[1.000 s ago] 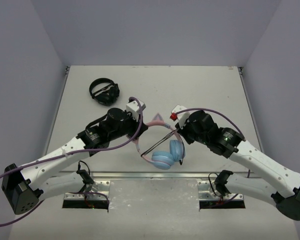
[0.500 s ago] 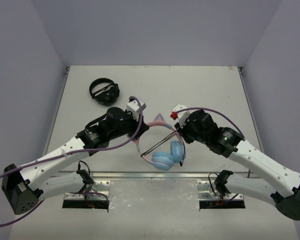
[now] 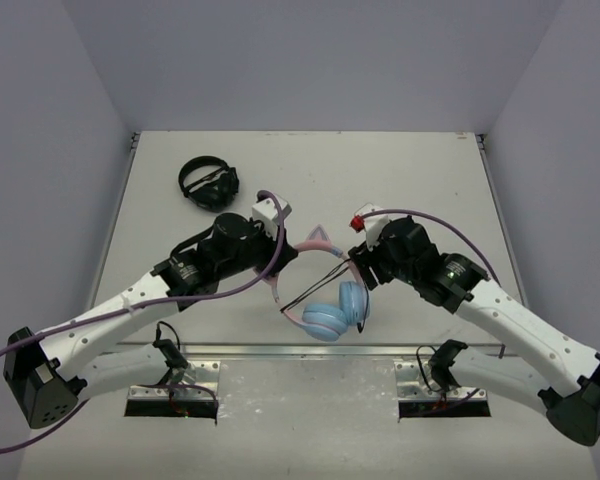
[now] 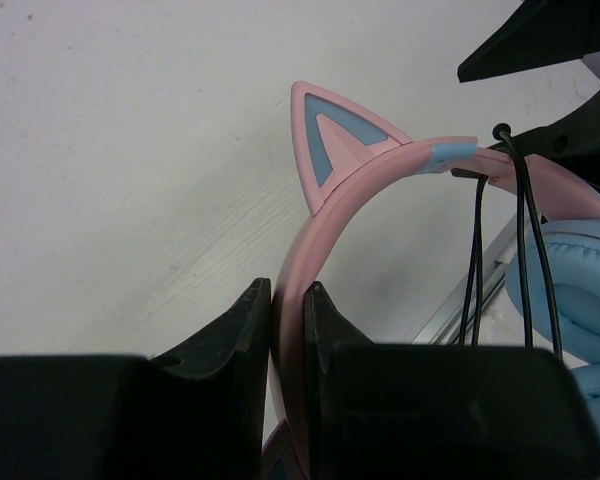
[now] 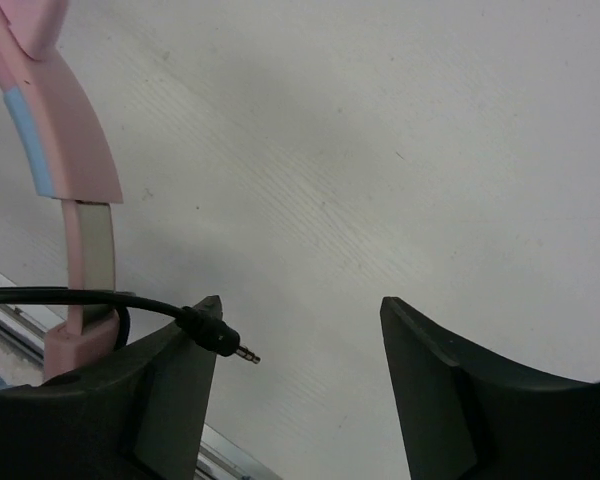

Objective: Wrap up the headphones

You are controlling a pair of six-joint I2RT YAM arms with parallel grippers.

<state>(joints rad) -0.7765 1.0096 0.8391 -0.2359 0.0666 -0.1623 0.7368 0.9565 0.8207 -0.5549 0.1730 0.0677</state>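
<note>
The headphones point(image 3: 325, 305) are held tilted in the air near the table's front edge, with the pink cat-ear headband point(image 4: 380, 170) up and the light blue ear cups point(image 3: 338, 308) low. My left gripper point(image 4: 290, 297) is shut on the headband just below a cat ear point(image 4: 335, 140). The thin black cable point(image 4: 525, 250) runs across the band in a few strands. My right gripper point(image 5: 300, 312) is open on the band's other side. The cable's plug point(image 5: 220, 340) lies against its left finger point(image 5: 170, 390), not pinched. The pink band point(image 5: 65, 130) fills that view's left edge.
All-black headphones point(image 3: 208, 183) lie at the back left of the table. A metal rail point(image 3: 310, 350) runs along the table's near edge, just below the ear cups. Grey walls close off the table at the left, right and back.
My right gripper has opened and let go of the cable end, and its wrist has shifted slightly right. The left arm and the headphones have stayed put.
</note>
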